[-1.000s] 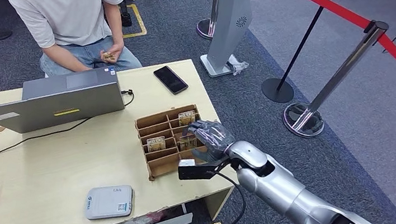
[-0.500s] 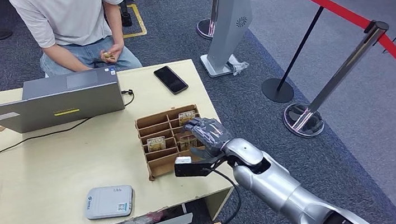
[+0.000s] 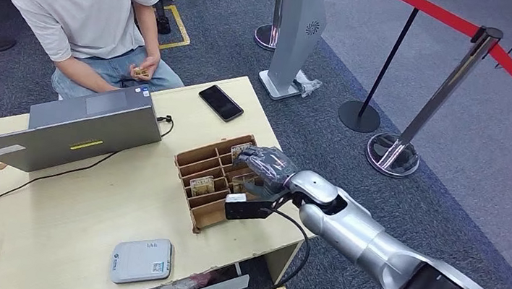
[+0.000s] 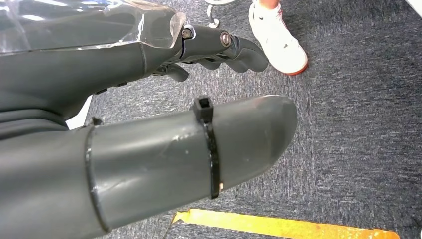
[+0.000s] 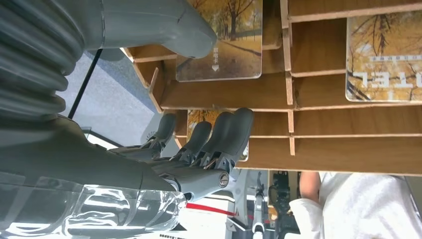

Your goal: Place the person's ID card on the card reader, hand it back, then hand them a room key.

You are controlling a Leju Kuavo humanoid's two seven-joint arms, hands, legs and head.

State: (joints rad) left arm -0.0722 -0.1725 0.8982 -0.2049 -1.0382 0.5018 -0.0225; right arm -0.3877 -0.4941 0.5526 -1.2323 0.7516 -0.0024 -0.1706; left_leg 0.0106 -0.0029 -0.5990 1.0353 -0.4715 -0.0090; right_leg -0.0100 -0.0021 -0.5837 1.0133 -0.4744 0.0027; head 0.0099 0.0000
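Note:
My right hand [image 3: 266, 169] hovers low over the near right slots of a brown cardboard organizer [image 3: 203, 215] holding room key cards [image 3: 201, 184] printed with autumn trees. In the right wrist view its thumb [image 5: 164, 25] lies on one side of a standing key card [image 5: 224, 42] and its fingers [image 5: 219, 132] on the other, against a second card; no card is gripped. The white card reader [image 3: 141, 260] sits near the table's front edge. The seated person [image 3: 80, 1] holds a small card [image 3: 141, 72] in their lap. My left hand [image 4: 149, 55] hangs over the carpet, holding nothing.
A grey laptop [image 3: 88, 125] stands at the table's back left with cables trailing left. A black phone [image 3: 220, 102] lies at the far right corner. Stanchions with a red belt [image 3: 458, 66] stand right of the table. A person's shoe [image 4: 278, 37] is near my left hand.
My right hand has moved a little left and down, deeper over the organizer's slots. The person and the things on the table have stayed put.

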